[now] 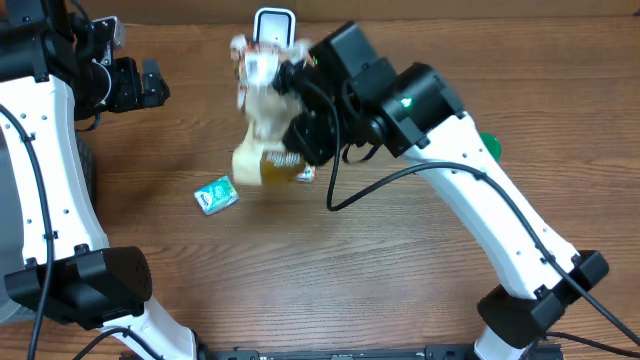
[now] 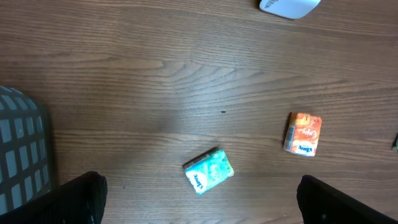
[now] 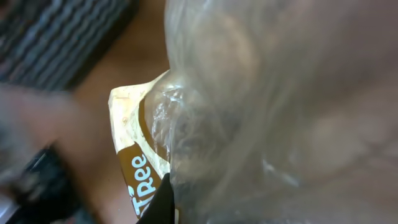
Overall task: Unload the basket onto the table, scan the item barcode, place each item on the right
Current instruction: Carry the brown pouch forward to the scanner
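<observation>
Holding the clear crinkled plastic bag with a brown-and-yellow label (image 1: 262, 150), the right pincer (image 1: 300, 120) was clenched on its upper part. The bag hung below and beside it, apparently lifted off the wooden tabletop (image 1: 400, 250). The presenting step seemed in hand: the white rounded scanner (image 1: 274, 25) stood just beyond the pincer. Next, the barcode would likely need turning toward it, though where the barcode sat could not be told. The left pincer (image 1: 150, 85) stood released, well apart.

The clear plastic bag (image 3: 261, 93) bears a label (image 3: 132, 124) reading, it seems, "Tree". Print on the green packet (image 2: 209, 171) and orange packet (image 2: 303, 134) is illegible.
</observation>
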Controlling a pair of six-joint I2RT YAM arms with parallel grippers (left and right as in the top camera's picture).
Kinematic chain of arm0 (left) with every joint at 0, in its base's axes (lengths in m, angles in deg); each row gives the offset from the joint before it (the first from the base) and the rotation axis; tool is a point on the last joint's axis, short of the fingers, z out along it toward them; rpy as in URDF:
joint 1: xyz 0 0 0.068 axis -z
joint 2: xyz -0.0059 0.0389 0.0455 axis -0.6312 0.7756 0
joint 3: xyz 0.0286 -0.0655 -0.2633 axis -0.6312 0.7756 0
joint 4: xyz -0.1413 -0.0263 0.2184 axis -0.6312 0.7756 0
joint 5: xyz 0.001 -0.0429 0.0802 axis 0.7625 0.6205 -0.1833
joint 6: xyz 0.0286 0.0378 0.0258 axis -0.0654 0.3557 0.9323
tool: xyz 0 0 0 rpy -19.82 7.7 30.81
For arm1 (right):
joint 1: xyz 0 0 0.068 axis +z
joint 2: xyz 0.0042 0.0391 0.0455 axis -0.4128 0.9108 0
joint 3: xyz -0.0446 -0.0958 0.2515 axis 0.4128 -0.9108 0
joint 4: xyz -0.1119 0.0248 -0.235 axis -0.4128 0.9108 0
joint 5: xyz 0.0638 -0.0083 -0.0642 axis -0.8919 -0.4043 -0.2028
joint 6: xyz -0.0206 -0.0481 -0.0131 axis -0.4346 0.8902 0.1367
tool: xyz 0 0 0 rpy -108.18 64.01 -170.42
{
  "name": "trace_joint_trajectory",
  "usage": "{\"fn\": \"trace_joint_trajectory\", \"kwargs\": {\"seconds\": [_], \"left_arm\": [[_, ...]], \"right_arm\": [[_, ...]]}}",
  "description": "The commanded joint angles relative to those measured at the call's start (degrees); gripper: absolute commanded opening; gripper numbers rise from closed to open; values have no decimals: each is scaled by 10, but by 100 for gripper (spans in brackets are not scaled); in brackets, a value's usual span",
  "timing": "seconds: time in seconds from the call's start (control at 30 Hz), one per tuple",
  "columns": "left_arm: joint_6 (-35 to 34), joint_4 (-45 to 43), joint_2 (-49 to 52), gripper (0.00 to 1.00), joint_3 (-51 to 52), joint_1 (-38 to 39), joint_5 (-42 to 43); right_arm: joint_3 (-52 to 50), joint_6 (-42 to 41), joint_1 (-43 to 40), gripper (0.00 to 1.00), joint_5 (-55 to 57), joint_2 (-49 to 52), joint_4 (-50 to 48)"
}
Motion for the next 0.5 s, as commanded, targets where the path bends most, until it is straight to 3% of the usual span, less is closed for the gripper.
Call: {"fn": "trace_joint_trajectory", "kwargs": {"seconds": [0.0, 0.17, 0.27, 0.33, 0.47], "left_arm": [[9, -1, -2, 100, -3, 1, 5], [9, -1, -2, 100, -3, 1, 5], [9, -1, -2, 100, -3, 1, 5], [9, -1, -2, 100, -3, 1, 5], [9, -1, -2, 99, -3, 1, 5]], "right_arm": [[42, 52, 4, 4, 230, 34, -55], [40, 151, 6, 5, 466, 102, -182], [40, 233, -6, 19, 560, 161, -289], [40, 277, -17, 18, 599, 205, -370], [39, 313, -38, 7, 640, 263, -509]]}}
